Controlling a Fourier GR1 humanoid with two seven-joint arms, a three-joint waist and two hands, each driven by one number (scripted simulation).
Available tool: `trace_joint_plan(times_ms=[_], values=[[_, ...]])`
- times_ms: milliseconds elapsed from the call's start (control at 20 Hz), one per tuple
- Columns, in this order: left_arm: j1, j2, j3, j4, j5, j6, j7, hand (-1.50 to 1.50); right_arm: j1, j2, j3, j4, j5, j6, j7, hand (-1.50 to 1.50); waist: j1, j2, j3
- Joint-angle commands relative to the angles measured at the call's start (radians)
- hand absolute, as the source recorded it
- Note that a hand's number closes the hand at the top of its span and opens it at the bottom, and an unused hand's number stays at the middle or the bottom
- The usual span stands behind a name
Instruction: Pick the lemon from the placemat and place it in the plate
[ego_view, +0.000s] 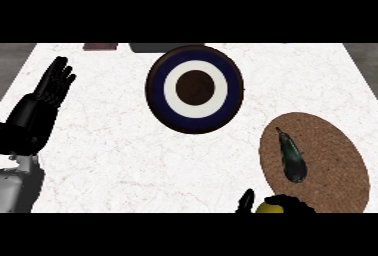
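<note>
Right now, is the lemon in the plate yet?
No. The lemon is in the right hand by the placemat; the plate holds nothing.

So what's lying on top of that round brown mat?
On the placemat lies a dark green, glossy, eggplant-like vegetable. At its near edge the right hand curls round the yellow lemon, hiding most of it and the mat beneath.

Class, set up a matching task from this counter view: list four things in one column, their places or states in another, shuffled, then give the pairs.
1. plate
2. lemon
3. left hand
4. dark green object

A. lying on the round brown placemat
B. open, fingers up, at the left edge
C. at the counter's centre, ringed dark blue and white
D. held by the right hand at the lower edge

Pairs: 1-C, 2-D, 3-B, 4-A
</note>
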Motion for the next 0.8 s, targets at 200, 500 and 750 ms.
trace_joint_plan(times_ms=[200, 500, 750], values=[[-0.034, -0.013, -0.023, -0.014, -0.001, -0.008, 0.013, 0.00, -0.218, 0.090, 0.038, -0.002, -0.054, 0.077, 0.197, 1.50, 0.044, 0.016, 0.002], [-0.034, -0.044, -0.053, -0.018, -0.019, 0.002, -0.004, 0.00, -0.334, 0.090, -0.031, 0.014, -0.167, 0.096, 0.186, 1.50, 0.069, 0.024, 0.002], [-0.086, -0.025, -0.037, 0.014, -0.002, -0.021, 0.008, 0.00, -0.565, 0.094, -0.180, 0.159, -0.290, 0.098, 0.239, 1.50, 0.083, 0.030, 0.002]])
